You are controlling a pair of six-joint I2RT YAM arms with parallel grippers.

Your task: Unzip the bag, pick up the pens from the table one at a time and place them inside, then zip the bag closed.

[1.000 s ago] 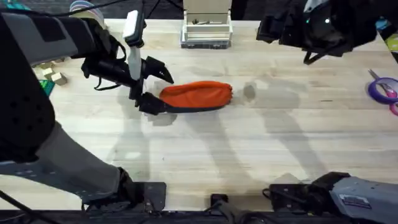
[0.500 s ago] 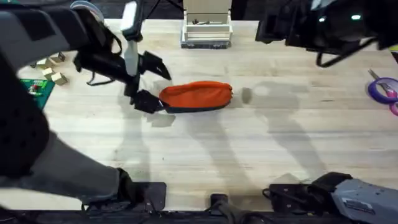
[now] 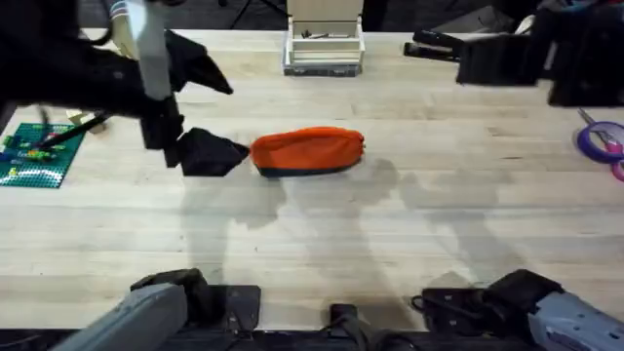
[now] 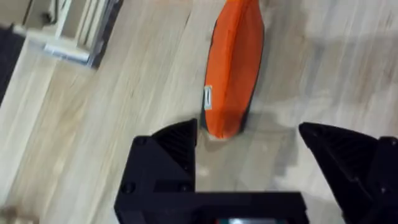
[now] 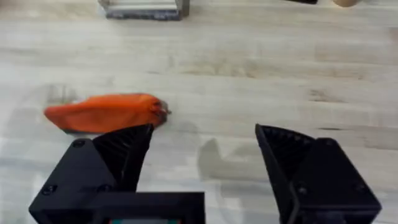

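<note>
The orange bag (image 3: 307, 151) lies lengthwise on the table (image 3: 390, 234), with its zipper looking shut and the pull at its right end (image 5: 163, 111). My left gripper (image 3: 216, 115) hovers open just off the bag's left end, touching nothing. In the left wrist view that gripper (image 4: 249, 155) has its fingers spread wide over the bag's near end (image 4: 233, 68). My right arm (image 3: 546, 54) is raised at the far right. The right gripper (image 5: 202, 162) is open and empty, high above the table, with the bag (image 5: 102, 112) off to one side. The pens are out of view.
A white tray-like box (image 3: 324, 49) stands at the back middle. A green studded plate (image 3: 34, 156) lies at the left edge. Purple-handled items (image 3: 600, 136) sit at the right edge. A black stapler-like object (image 3: 434, 44) is at the back right.
My left gripper has pulled back left and upward from the bag's left end, uncovering the green plate. The right arm has drifted right. The bag has stayed put.
</note>
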